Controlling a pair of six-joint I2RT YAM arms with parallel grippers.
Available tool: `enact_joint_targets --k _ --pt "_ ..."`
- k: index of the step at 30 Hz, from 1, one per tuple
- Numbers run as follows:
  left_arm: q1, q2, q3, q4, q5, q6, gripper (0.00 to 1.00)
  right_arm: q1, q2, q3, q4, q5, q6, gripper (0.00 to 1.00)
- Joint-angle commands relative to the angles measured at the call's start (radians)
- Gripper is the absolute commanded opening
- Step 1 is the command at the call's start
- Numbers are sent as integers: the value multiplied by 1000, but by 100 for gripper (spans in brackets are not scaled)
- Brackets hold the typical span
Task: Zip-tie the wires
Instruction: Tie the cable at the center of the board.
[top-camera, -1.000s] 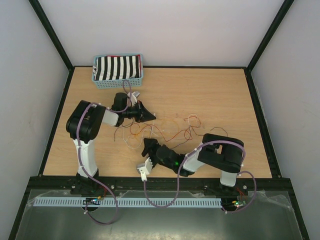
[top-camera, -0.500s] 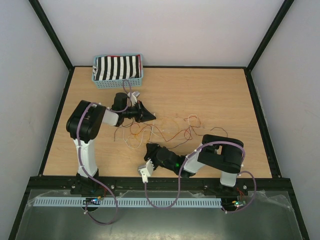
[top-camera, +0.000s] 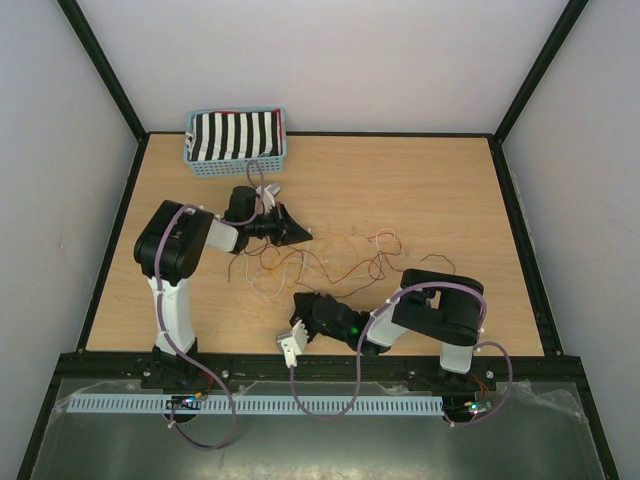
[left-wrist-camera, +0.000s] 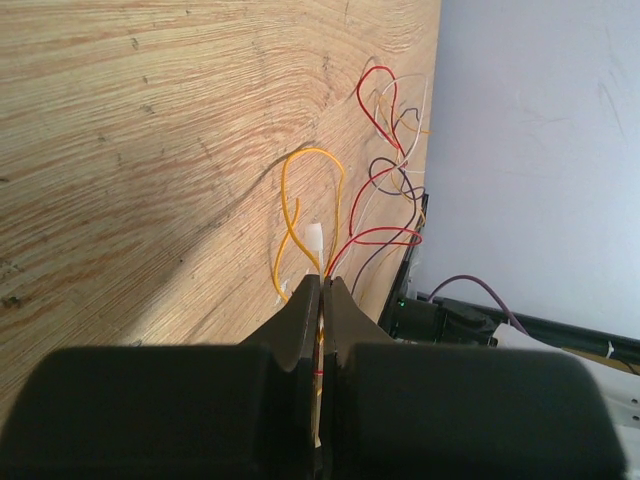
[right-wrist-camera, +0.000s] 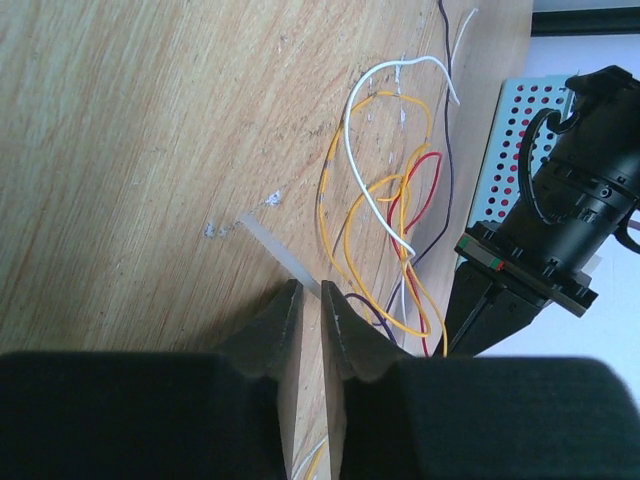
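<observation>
Wires (top-camera: 330, 265) central on table (top-camera: 430, 190), off edges; basket (top-camera: 235, 168) at far edge.

The whole counter (top-camera: 420, 190) is viewed from high above and behind the arm bases (top-camera: 176, 372). The left gripper (left-wrist-camera: 322, 290) and right gripper (right-wrist-camera: 310, 295) are each looked along from close behind, low over the counter. The wires (top-camera: 325, 262) are shared by all three views.

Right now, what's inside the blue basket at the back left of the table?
A black-and-white striped cloth fills the basket, with a red sliver at its back edge. The cloth covers whatever lies under it, so nothing more can be told.
</observation>
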Motion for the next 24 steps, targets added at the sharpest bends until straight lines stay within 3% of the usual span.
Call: enact_joint_targets --k 1,9,24 --pt "-3 14 22 7 6 9 0 10 30 -7 -4 -37 30 20" --pt "-4 6 19 7 11 21 0 10 1 -14 -24 -67 82 0" --pt "-5 -26 14 7 33 70 0 -138 -185 53 -327 -383 427 0"
